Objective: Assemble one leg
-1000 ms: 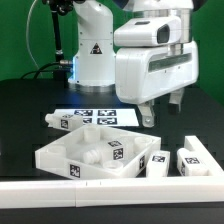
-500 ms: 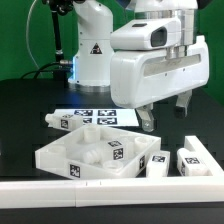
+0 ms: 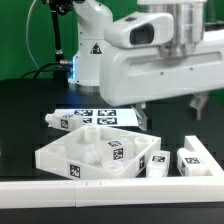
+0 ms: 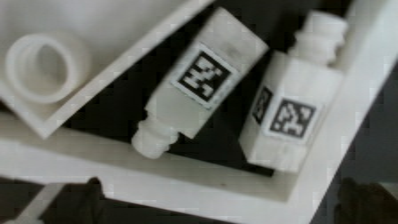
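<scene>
My arm (image 3: 92, 40) is glossy white, built of rounded, swollen shells with thin dark seams where one link meets the next. On its lower shell sits a black warning triangle (image 3: 95, 49). Thin dark cables (image 3: 57, 38) run down beside it on the exterior view's left. My gripper (image 3: 172, 108) has a broad white housing (image 3: 165, 68), boxy with softened corners, and a dark oval patch (image 3: 140, 32) near its upper edge. A grey cylindrical collar (image 3: 185, 14) sits on top of the housing. Below it, my two fingers (image 3: 200, 105) are short, stubby and grey.
</scene>
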### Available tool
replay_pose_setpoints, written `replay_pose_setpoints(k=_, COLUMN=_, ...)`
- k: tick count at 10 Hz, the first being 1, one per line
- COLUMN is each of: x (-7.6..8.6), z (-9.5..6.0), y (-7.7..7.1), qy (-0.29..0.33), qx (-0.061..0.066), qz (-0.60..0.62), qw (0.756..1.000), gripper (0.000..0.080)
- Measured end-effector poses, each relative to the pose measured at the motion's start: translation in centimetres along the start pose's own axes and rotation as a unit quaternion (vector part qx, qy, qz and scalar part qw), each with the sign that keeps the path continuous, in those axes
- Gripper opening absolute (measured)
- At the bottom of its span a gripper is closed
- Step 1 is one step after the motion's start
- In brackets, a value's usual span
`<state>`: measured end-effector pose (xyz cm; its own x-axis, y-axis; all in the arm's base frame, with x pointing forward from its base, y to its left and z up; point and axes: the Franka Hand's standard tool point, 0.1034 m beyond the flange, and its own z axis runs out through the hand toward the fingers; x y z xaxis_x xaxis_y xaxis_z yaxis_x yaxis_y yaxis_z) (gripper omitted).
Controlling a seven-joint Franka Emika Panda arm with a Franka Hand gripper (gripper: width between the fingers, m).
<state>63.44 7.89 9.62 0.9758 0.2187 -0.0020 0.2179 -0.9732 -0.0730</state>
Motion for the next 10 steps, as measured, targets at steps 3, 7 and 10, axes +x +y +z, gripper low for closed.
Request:
replay_pose_setpoints(k=3, x=0.6, z=0.1, y=0.5, qy=0.007, qx=0.023, qz=0.032, qw=0.999, gripper=0.065)
replay_pose_setpoints(k=7, x=-0.6, z=1.5, y=0.3, qy=-0.002, qx=0.017, qz=0.058, qw=0.998, gripper=0.065)
replay_pose_setpoints(k=10, x=-1.4, z=4.4, y=-0.5, qy=0.015, qx=0.012, qz=0.091, qw=0.996, gripper=0.065)
